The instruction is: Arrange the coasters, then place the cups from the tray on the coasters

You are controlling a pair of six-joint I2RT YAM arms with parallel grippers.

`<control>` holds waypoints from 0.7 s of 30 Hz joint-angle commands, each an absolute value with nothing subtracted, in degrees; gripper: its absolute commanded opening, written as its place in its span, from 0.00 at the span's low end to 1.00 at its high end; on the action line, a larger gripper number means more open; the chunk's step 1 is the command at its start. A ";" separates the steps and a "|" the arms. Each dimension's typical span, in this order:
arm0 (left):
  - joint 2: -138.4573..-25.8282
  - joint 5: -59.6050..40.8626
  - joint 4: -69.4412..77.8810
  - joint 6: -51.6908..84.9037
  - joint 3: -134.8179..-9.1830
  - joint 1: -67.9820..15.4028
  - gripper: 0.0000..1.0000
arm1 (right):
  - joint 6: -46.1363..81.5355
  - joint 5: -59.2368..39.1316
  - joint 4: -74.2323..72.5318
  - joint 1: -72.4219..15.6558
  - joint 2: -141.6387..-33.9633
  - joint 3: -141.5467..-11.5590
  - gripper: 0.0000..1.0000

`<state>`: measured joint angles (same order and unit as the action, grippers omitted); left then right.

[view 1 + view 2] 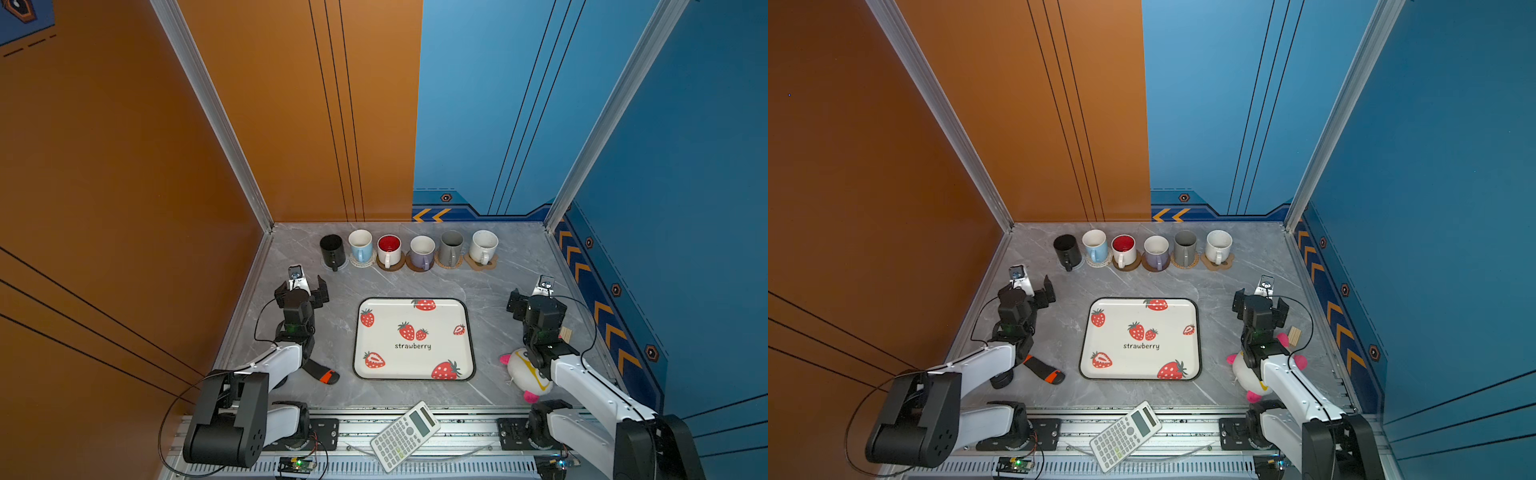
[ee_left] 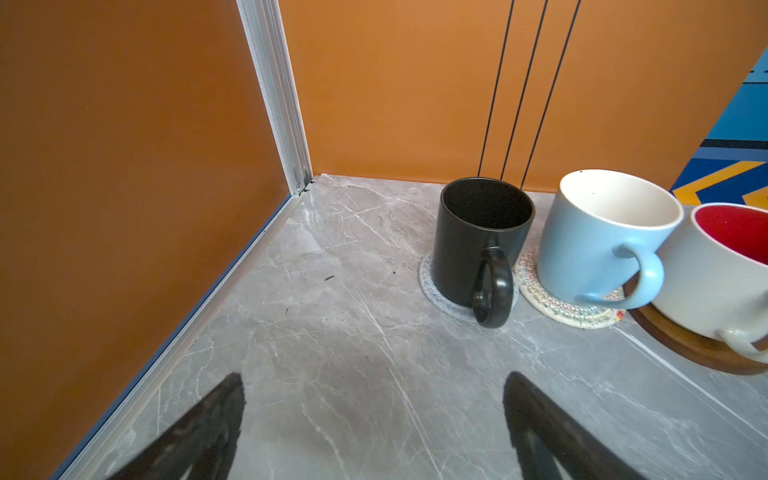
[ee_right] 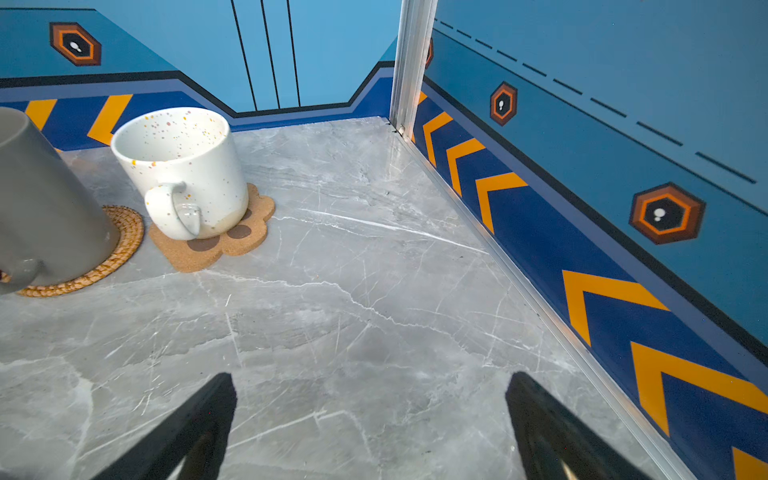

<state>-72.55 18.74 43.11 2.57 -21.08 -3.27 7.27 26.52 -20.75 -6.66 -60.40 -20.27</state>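
Six cups stand in a row at the back of the table, each on a coaster: black (image 1: 332, 249), light blue (image 1: 360, 245), white with red inside (image 1: 389, 249), lavender (image 1: 422, 251), grey (image 1: 451, 248) and speckled (image 1: 483, 246). In the wrist views I see the grey woven coaster (image 2: 428, 286), the white woven one (image 2: 540, 299), a brown disc (image 2: 673, 340), the tan woven one (image 3: 124, 232) and the paw-shaped one (image 3: 232, 245). The strawberry tray (image 1: 415, 365) lies bare at the middle. My left gripper (image 1: 303, 284) (image 2: 374, 378) and right gripper (image 1: 538, 301) (image 3: 372, 377) hang open over bare table.
A calculator (image 1: 405, 436) lies on the front rail. A white and pink plush toy (image 1: 525, 374) sits under the right arm, with a small wooden block (image 1: 566, 332) beside it. A black and orange strap (image 1: 322, 374) lies by the left arm. Walls close in on three sides.
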 commanded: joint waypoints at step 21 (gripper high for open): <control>-90.54 6.93 69.57 -0.69 -14.01 -1.67 0.98 | 5.51 20.93 -40.11 -4.83 -73.21 -18.31 1.00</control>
<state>-90.83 11.99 68.05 1.04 -12.36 -2.15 6.17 22.70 -35.40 -5.17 -71.70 -19.29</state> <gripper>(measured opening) 0.978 0.998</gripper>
